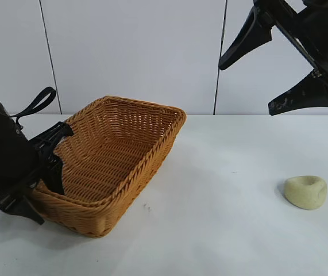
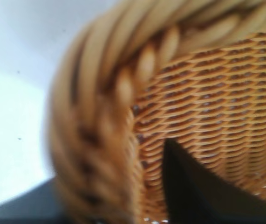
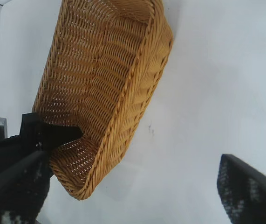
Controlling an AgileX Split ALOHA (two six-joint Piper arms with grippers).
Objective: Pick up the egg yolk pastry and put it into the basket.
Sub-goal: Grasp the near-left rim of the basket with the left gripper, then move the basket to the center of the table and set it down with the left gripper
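At the tabletop's (image 1: 221, 230) left edge, the left gripper (image 1: 47, 187) is clamped on the near-left rim of the basket (image 1: 118, 155), one finger (image 2: 188, 186) inside against the woven wall, the other outside. The basket sits toward the left rear of the tabletop. The egg yolk pastry (image 1: 305, 191) lies well apart from it, near the right edge. Above the rear right corner hangs the right gripper (image 1: 276, 69), jaws spread wide and holding nothing.
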